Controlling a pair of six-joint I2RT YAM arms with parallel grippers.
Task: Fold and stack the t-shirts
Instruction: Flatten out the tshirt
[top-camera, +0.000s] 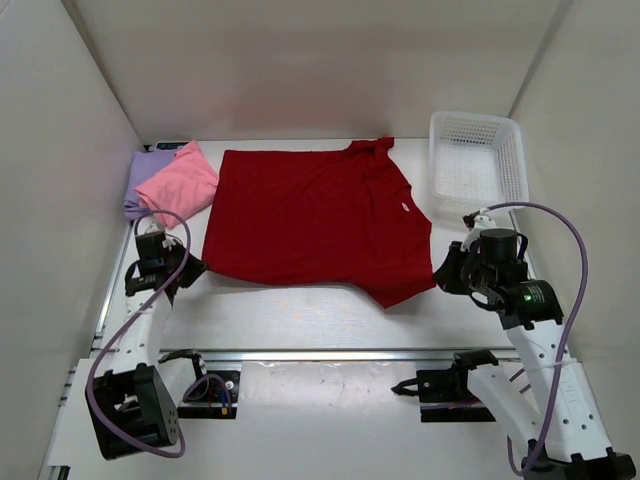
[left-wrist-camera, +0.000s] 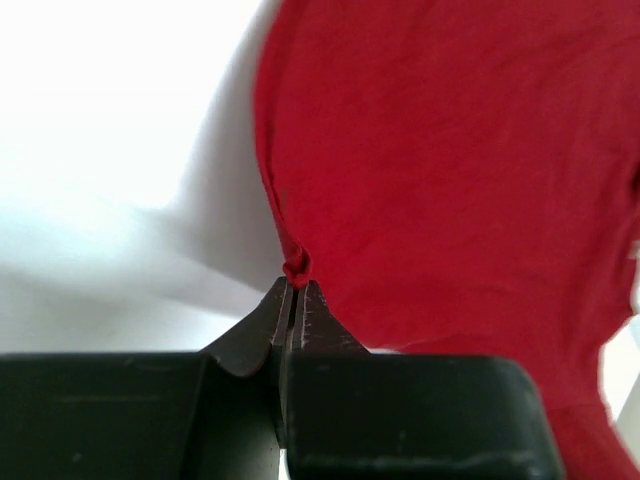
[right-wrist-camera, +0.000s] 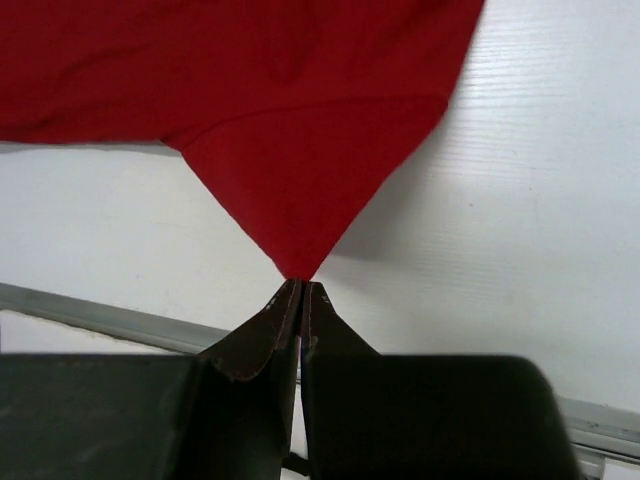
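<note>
— How does the dark red t-shirt (top-camera: 310, 220) look?
— It is plain and spread flat in the middle of the white table (top-camera: 300, 320), with a few shallow creases. One short sleeve points to the far side and the other to the near right.
— And the other two shirts?
— The pink t-shirt (top-camera: 178, 185) is folded and lies on top of the lavender t-shirt (top-camera: 138, 172) in the far left corner, touching the red hem.
— What is around them?
— White panels wall in the table on the left, far and right sides. A metal rail (top-camera: 320, 353) runs along its near side, and a white lattice basket (top-camera: 478, 160) sits far right.
— Which way does the red shirt lie?
— Its long axis runs left to right, with the collar towards the basket and the hem to the left.
— What about the jaws?
— The left jaws are pinched on the near left hem corner. The right jaws are pinched on the tip of the near right sleeve.
</note>
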